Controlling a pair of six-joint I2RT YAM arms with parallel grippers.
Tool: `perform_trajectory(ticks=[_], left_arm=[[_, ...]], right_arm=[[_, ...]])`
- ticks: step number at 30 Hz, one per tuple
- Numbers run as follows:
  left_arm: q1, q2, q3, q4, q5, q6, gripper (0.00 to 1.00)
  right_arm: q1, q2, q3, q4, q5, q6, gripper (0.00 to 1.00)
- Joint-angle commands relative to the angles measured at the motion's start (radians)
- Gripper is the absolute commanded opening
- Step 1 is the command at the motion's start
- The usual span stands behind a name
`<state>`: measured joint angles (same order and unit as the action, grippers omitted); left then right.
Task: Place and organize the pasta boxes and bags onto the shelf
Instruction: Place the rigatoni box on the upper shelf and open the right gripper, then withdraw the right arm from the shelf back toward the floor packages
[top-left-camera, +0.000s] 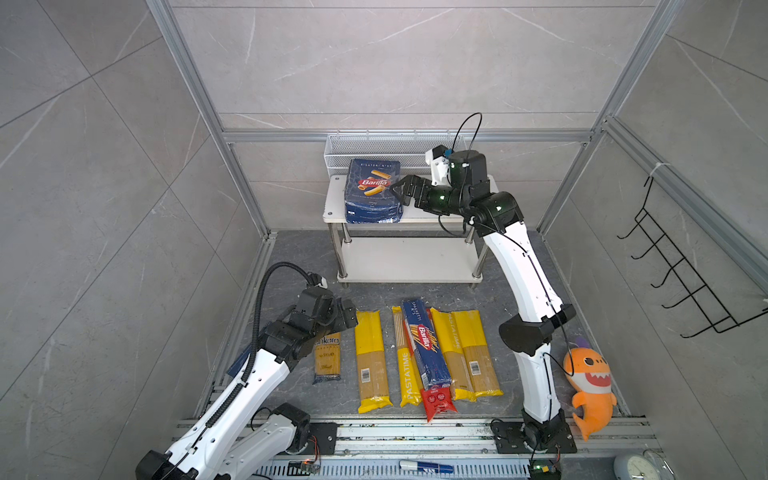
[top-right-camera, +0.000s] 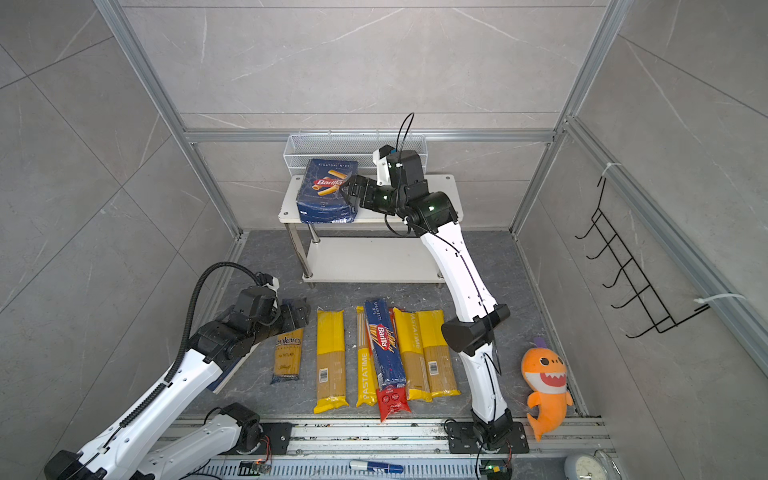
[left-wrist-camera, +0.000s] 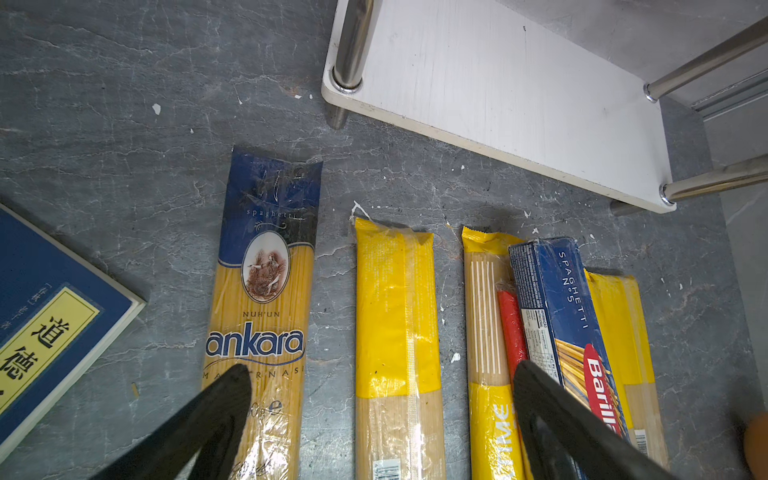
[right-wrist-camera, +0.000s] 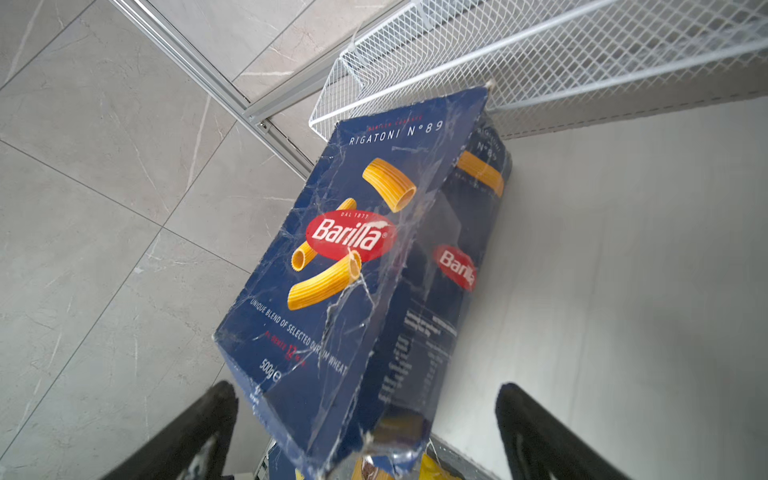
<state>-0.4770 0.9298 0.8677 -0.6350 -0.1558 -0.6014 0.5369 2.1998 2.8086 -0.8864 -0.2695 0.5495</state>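
Shelf (top-left-camera: 407, 259): right end of the top board is hidden by the right arm. Rigatoni box (top-left-camera: 372, 192) sits on the top board's left end, tilted, long axis front-to-back, top edge at the mesh basket (top-left-camera: 374, 145).

Floor: yellow bags (top-left-camera: 372, 357) lie lengthwise toward the shelf. Spaghetti box (top-left-camera: 428, 345) lies atop them, slightly skewed, hiding most of a red bag (top-left-camera: 437, 401). Ankara bag (top-left-camera: 327, 357): far end under the left gripper (left-wrist-camera: 382, 372), which is spread wide.

Right gripper (right-wrist-camera: 368, 388) is spread, straddling the rigatoni box's near corner.

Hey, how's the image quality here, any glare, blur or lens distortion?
In both top views the light is soft and even, and the frame posts splay outward from wide-angle distortion. In the left wrist view the ankara bag shows plastic sheen, and the near fingers look soft. In the right wrist view the rigatoni box is sharp, its nearest corner blurred.
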Motion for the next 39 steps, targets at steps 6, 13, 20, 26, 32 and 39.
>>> perform_trajectory(ticks=[6,13,20,26,32,39], left_arm=[[0.011,-0.021,0.022,0.001,-0.025,0.038,1.0],[0.018,-0.011,0.013,0.009,-0.019,0.048,1.0],[0.028,-0.007,0.004,0.017,-0.007,0.048,1.0],[0.035,-0.01,-0.004,0.022,0.003,0.046,1.0],[0.04,-0.04,-0.023,0.024,-0.011,0.053,1.0],[0.041,-0.052,-0.03,0.027,-0.009,0.044,1.0]], right_arm=[[0.008,0.141,0.06,0.118,-0.138,0.051,0.97],[0.022,0.186,0.091,0.144,-0.155,0.052,0.96],[0.035,0.189,0.083,0.156,-0.173,0.052,0.96],[0.038,0.196,0.091,0.145,-0.161,0.045,0.97],[0.038,0.126,0.104,0.042,-0.08,-0.048,1.0],[0.038,-0.114,-0.133,0.018,0.034,-0.161,1.0]])
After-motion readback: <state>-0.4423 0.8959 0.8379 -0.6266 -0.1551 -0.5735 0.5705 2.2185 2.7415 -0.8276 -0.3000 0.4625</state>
